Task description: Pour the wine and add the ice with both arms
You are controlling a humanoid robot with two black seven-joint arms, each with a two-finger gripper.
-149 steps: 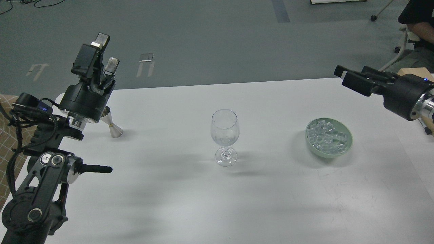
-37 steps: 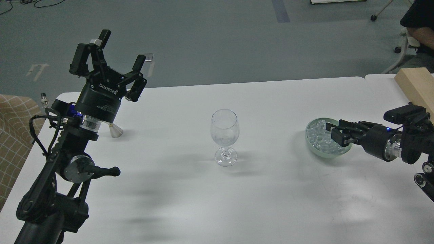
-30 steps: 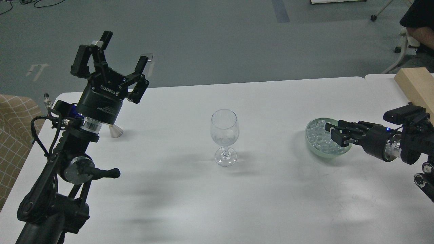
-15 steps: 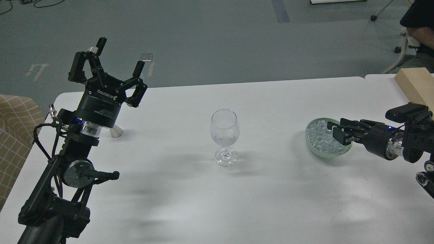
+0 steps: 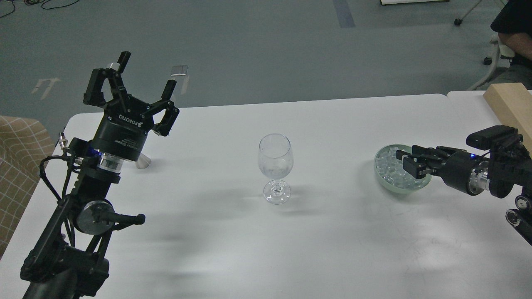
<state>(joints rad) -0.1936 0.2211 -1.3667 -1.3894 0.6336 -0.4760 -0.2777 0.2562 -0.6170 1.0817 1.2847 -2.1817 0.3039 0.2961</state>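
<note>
A clear stemmed wine glass (image 5: 275,160) stands upright in the middle of the white table (image 5: 332,249). A pale green bowl (image 5: 398,189) at the right holds the ice (image 5: 387,167), many small clear cubes. My right gripper (image 5: 406,162) reaches in from the right and sits just above the bowl, over the ice; its dark fingers are too close together to tell whether they hold anything. My left gripper (image 5: 143,79) is raised at the far left, fingers spread open and empty. A silver metal jigger (image 5: 142,161) stands behind it, mostly hidden.
A wooden block (image 5: 509,101) lies on a second table at the far right. A seated person (image 5: 513,29) is at the top right. A beige checked cloth (image 5: 18,141) is beyond the table's left edge.
My right arm came down from high at the right to the bowl and has just edged left over the ice. My left gripper turned and sank slightly.
</note>
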